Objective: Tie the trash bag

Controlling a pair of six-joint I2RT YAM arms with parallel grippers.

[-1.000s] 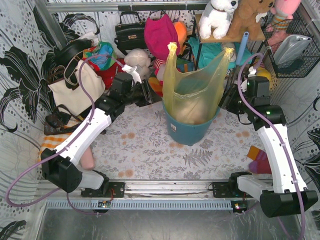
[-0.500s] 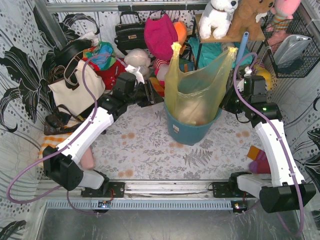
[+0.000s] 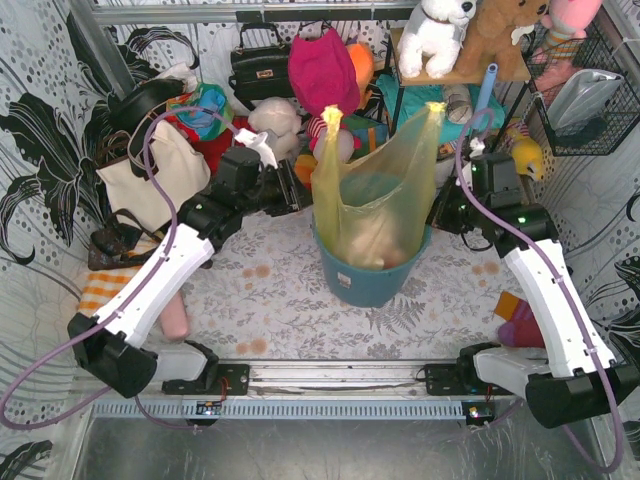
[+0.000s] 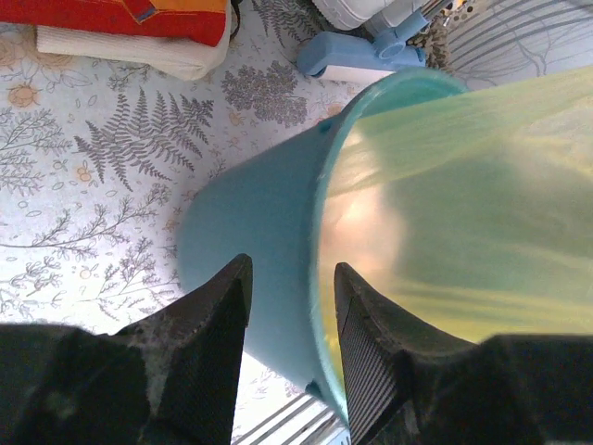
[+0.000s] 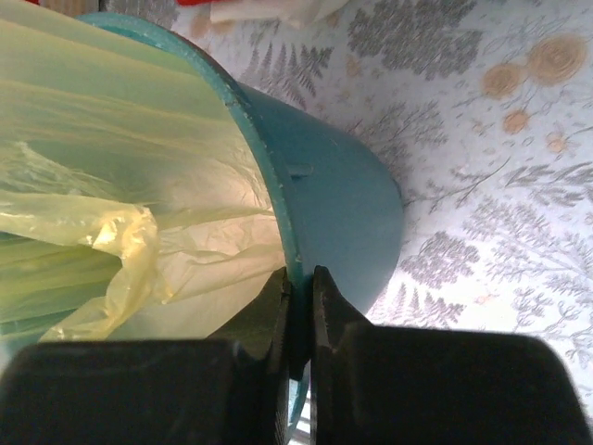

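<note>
Right pincer was clenched at the rim of the teal bin, just where the trash bag lined it; whether any film was caught could not be told. Left pincer hung released, jaws apart, near the bin's other side. The bag sat in the bin mid-table, its 2 handles standing upright.

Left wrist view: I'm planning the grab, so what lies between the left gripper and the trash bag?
The teal bin's wall: the left gripper hangs open outside it, the trash bag sits inside. The left wrist view shows this.
</note>
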